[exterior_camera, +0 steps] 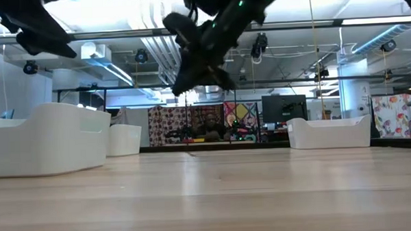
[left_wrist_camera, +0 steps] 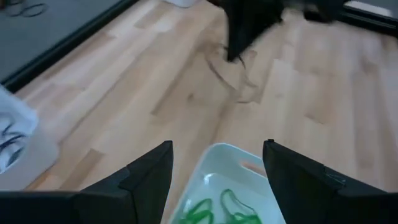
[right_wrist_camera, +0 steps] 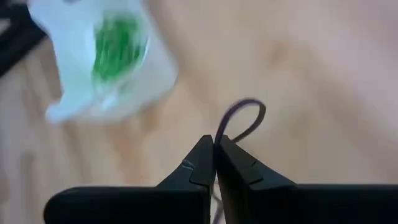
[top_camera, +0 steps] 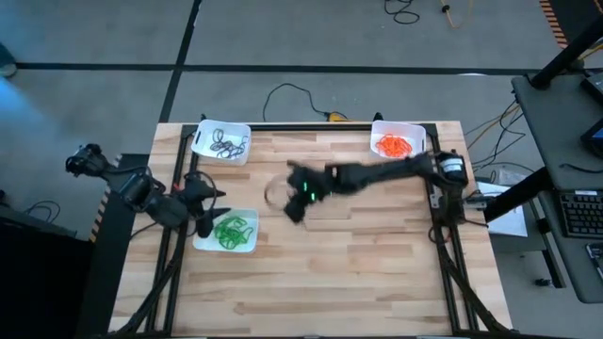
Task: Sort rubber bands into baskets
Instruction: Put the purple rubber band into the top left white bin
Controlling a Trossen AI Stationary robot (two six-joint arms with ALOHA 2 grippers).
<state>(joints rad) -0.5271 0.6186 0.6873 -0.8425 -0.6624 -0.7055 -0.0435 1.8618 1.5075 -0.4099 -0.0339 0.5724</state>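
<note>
Three white baskets are set on the tabletop [top_camera: 358,273]. One dark rubber band [right_wrist_camera: 242,121] is pinched by the right gripper [right_wrist_camera: 214,149], closed tight and held above the middle. The left gripper [left_wrist_camera: 214,165] is held partly open and empty over the basket of green bands [top_camera: 228,233].

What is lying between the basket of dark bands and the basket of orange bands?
Only bare wood table between the dark-band basket and the orange-band basket, per the high view.
</note>
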